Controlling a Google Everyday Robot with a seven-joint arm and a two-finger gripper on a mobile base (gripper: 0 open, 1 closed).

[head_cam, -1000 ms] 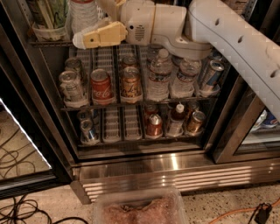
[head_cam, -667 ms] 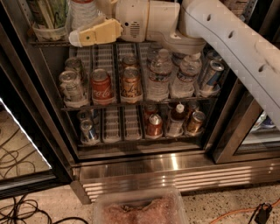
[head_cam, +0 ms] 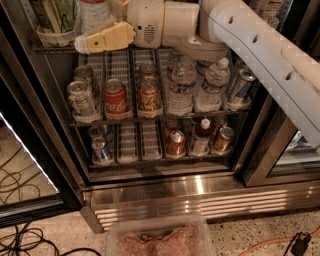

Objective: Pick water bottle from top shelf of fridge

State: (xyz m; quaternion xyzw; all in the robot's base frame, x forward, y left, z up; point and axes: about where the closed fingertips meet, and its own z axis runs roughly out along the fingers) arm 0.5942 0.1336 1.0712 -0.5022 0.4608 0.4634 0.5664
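The water bottle [head_cam: 95, 15], clear and ribbed with a red label edge, stands at the left of the top shelf [head_cam: 55, 49] of the fridge [head_cam: 165, 197]; its top is cut off by the frame. My gripper [head_cam: 100, 36], white with a yellow tip, reaches in from the right on the white arm [head_cam: 250, 45]. It lies across the front of the bottle's lower part, just above the shelf's front bar. Whether it touches the bottle does not show.
A clear cup with greenish contents [head_cam: 55, 22] stands left of the bottle. The middle rack holds cans [head_cam: 115, 97] and smaller white-capped bottles [head_cam: 182, 85]. The lower rack holds more cans [head_cam: 176, 142]. A clear plastic tub [head_cam: 160, 237] and cables [head_cam: 20, 240] lie on the floor.
The arm and gripper have shifted a little to the left and slightly up, bringing the yellow tip further across the front of the water bottle. The bottle has not moved.
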